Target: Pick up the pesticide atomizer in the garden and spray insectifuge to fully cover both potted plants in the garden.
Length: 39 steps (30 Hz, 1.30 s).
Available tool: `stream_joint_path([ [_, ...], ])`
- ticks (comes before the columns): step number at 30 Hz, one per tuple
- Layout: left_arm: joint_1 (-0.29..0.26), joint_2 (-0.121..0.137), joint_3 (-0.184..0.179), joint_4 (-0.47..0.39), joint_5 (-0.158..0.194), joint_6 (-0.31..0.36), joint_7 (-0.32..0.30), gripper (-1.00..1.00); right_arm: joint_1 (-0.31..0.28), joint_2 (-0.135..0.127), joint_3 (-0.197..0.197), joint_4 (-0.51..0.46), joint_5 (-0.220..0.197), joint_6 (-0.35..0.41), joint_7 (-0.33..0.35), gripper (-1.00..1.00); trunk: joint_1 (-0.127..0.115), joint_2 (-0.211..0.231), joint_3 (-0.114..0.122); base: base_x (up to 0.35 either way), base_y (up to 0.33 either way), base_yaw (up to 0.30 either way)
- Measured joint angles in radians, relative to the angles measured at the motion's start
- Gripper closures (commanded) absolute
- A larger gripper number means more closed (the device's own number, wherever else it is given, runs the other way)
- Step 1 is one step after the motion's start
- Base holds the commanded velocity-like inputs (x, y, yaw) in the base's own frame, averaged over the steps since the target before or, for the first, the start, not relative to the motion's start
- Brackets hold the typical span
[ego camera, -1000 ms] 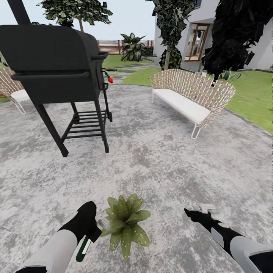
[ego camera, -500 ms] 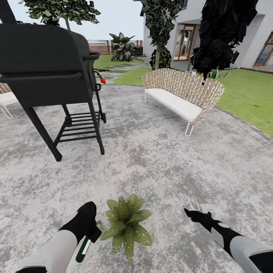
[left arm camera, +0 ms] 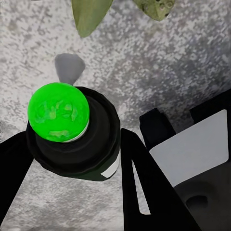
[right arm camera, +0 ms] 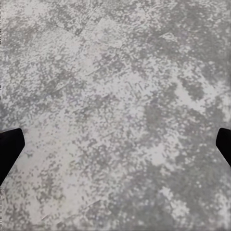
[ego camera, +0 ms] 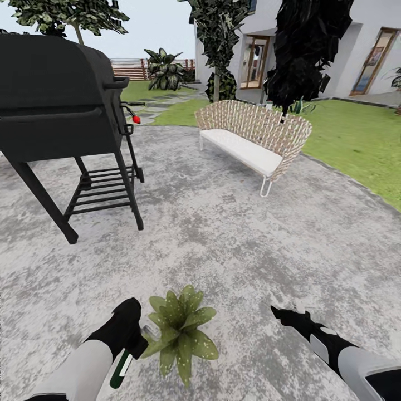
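I swing view right: grill [ego camera: 55, 106] and bench [ego camera: 250, 139] slide left. Left gripper [ego camera: 131, 340] stays clamped on atomizer [ego camera: 120, 368], nozzle beside potted plant [ego camera: 177, 328]. Right gripper [ego camera: 289, 314] spread wide, empty. Spraying can start.

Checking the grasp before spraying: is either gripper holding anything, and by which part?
The left gripper holds the atomizer around its body. The right gripper is open, holding nothing.

My left arm reaches forward and down, its claw [ego camera: 129, 334] clamped around the pesticide atomizer [ego camera: 121, 368], fingers [left arm camera: 144, 192] pressed on both sides of the bottle. My right arm stretches forward, its claw [ego camera: 287, 314] holding nothing, fingertips [right arm camera: 9, 149] spread wide.
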Motion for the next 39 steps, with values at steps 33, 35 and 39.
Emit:
stream_joint_path([
  [33,0.0,-0.001,0.0,0.086,0.0,-0.004,0.0,1.0,0.0,0.0,0.0,0.0,0.0,0.0,0.0,-1.0,0.0,0.0,-0.016,0.0,0.169,-0.098],
  [35,0.0,-0.002,0.0,0.086,0.0,-0.004,0.0,1.0,0.0,0.0,0.0,0.0,0.0,0.0,0.0,-1.0,0.0,0.0,-0.019,0.0,0.0,0.0],
  [39,0.0,-0.002,0.0,0.086,0.0,-0.004,0.0,1.0,0.0,0.0,0.0,0.0,0.0,0.0,0.0,-1.0,0.0,0.0,-0.021,0.057,0.0,0.0],
])
